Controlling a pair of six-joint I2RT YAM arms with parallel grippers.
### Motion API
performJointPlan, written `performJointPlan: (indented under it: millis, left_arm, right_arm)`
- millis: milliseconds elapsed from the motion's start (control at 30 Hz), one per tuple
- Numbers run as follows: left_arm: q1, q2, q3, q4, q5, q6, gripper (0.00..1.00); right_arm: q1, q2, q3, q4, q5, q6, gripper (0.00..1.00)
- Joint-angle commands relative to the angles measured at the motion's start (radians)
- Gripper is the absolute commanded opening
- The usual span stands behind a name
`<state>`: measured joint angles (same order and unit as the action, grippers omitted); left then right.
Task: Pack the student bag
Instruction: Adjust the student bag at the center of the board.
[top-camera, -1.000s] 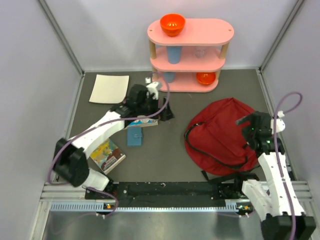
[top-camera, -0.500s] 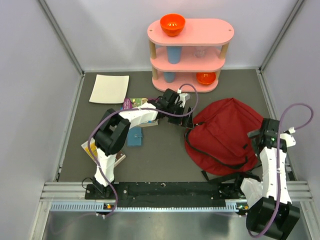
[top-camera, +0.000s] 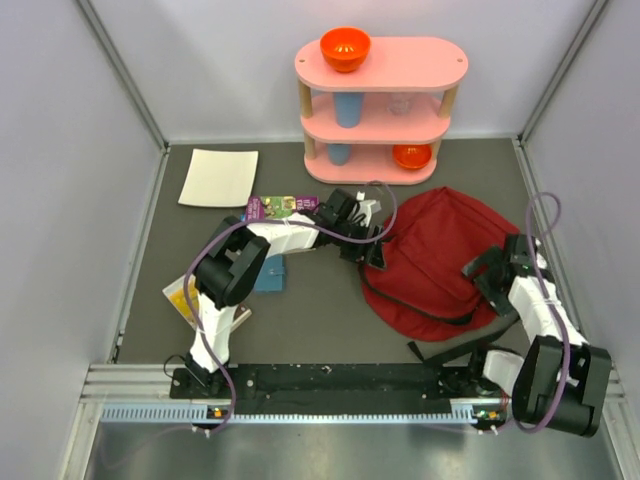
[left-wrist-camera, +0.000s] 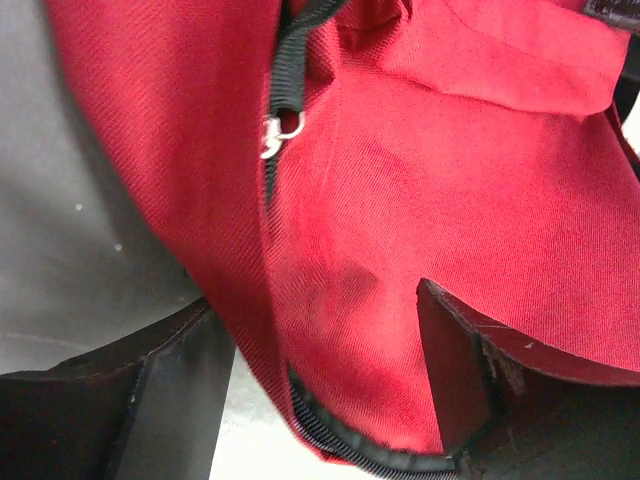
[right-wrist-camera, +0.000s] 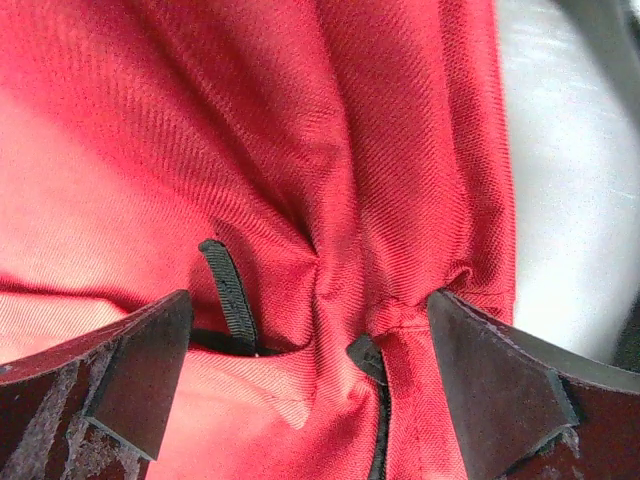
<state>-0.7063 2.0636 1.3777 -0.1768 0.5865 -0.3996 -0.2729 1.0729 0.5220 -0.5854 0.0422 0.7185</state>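
Observation:
The student bag, dark red with black straps, lies on the grey mat right of centre. My left gripper is at its left edge. In the left wrist view the gripper is open, and a fold of red fabric with a black zipper edge lies between its fingers. A silver zipper pull hangs just ahead. My right gripper rests on the bag's right side. In the right wrist view it is open astride bunched red cloth and a black tab.
A pink three-tier shelf stands at the back with an orange bowl, a blue cup and a second orange bowl. White paper, a purple book, a blue item and a picture book lie left.
My left arm swung right from the books to the bag's left edge, and its jaws have narrowed. My right gripper moved onto the bag's right side. The bag bunched and shifted slightly.

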Motion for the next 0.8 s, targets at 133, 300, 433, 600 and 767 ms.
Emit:
performJointPlan:
  millis: [133, 300, 433, 600, 767]
  left_arm:
    - [-0.005, -0.173, -0.17, 0.095, 0.037, -0.065, 0.59]
    - [-0.002, -0.302, -0.247, 0.041, -0.111, -0.056, 0.53]
    - [0.014, -0.365, -0.211, -0.074, -0.236, 0.014, 0.81]
    - [0.097, -0.477, -0.183, -0.197, -0.284, 0.082, 0.99]
    - [0.143, -0.628, -0.207, -0.246, -0.347, 0.111, 0.99]
  right_arm:
    - [0.238, 0.237, 0.174, 0.245, -0.24, -0.126, 0.99]
    - [0.313, 0.335, 0.255, 0.277, -0.263, -0.139, 0.99]
    - [0.322, 0.381, 0.323, 0.254, -0.246, -0.157, 0.99]
    - [0.32, 0.224, 0.366, 0.167, -0.076, -0.186, 0.99]
    - [0.319, 0.104, 0.426, 0.11, -0.097, -0.197, 0.99]
